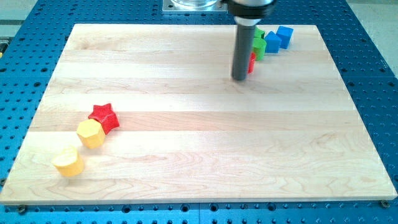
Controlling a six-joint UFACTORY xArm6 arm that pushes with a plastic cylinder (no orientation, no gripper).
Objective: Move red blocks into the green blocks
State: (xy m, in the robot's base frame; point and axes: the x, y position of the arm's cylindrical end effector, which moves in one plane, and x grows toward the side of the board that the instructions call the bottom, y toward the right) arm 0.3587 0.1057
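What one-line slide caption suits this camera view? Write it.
My tip beside a red block near green blocks; red star sits far left.

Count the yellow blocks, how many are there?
2: a yellow hexagon block beside the red star, and another yellow block nearer the view's bottom left. None seems hidden.

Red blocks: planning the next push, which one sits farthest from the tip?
The red star-shaped block at the view's left, touching a yellow block; the other red block is beside my tip.
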